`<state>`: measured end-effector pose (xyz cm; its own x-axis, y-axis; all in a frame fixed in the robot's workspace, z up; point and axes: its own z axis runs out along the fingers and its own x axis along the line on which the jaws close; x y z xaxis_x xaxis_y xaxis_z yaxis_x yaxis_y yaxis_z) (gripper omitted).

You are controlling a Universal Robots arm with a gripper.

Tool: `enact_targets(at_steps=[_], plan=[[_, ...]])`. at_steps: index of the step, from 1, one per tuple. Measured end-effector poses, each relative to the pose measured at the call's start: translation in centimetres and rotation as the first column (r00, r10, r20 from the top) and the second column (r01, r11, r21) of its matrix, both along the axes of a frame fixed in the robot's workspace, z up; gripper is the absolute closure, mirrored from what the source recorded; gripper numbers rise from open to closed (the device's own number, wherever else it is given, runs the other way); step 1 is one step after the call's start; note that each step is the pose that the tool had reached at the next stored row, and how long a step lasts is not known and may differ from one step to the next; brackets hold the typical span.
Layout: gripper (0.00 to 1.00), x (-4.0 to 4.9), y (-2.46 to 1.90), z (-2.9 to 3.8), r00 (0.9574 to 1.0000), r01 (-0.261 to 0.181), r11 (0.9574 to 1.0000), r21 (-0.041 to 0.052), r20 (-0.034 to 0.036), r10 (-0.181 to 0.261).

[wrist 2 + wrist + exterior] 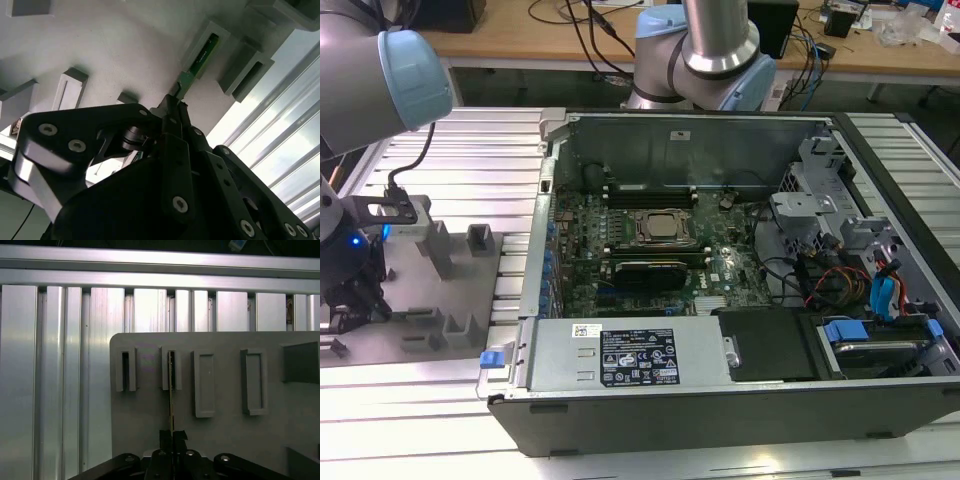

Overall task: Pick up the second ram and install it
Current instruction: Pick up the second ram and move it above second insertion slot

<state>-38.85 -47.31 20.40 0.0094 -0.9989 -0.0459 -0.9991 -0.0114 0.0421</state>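
The second ram (200, 55) is a thin green board seen edge-on (172, 390). It runs from a narrow slot in a gray holder block (165, 371) back to my gripper. In both wrist views my gripper (172, 436) (173, 106) is shut on the stick's near end, with the black fingers (167, 131) pressed together around it. I cannot tell whether the stick rests in the slot or hangs just above it. In the exterior view the gripper (345, 300) is low over the gray holder plate (420, 300) at that view's left, well apart from the open computer case (720, 260).
Several other gray holder blocks (204, 384) stand on the plate, one slotted block (126, 371) beside the ram's. The plate lies on a ribbed aluminium table (60, 380). Inside the case, the motherboard carries a silver processor (660, 228), with cables and drive bays (860, 280) toward the exterior view's right.
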Motion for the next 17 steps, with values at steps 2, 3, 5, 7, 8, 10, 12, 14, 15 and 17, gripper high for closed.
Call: enact_targets(at_steps=[2, 3, 5, 7, 8, 10, 12, 14, 15, 17], plan=[[0.87, 0.0, 0.0, -0.02, 1.0, 0.0, 1.0, 0.0, -0.0001, 0.0], [0.87, 0.0, 0.0, -0.02, 1.0, 0.0, 1.0, 0.0, 0.0, 0.0], [0.87, 0.0, 0.0, -0.04, 1.0, 0.0, 1.0, -0.0004, 0.0, 0.0], [0.87, 0.0, 0.0, -0.03, 1.0, 0.0, 1.0, -0.0005, 0.0001, 0.0], [0.87, 0.01, 0.0, 0.01, 1.0, 0.0, 1.0, -0.0003, 0.0004, 0.0], [0.87, 0.0, 0.0, 0.51, 1.0, 0.0, 1.0, -0.0006, 0.0, 0.0], [0.87, 0.0, 0.0, 0.86, 1.0, 0.0, 1.0, -0.0006, 0.0, 0.0], [0.87, 0.0, 0.0, 1.32, 1.0, 0.0, 1.0, -0.0005, 0.0001, 0.0], [0.87, 0.0, 0.0, 1.58, 1.0, 0.0, 1.0, -0.0005, 0.0001, 0.0], [0.87, 0.0, 0.0, 2.3, 1.0, 0.0, 1.0, -0.0005, 0.0001, 0.0]])
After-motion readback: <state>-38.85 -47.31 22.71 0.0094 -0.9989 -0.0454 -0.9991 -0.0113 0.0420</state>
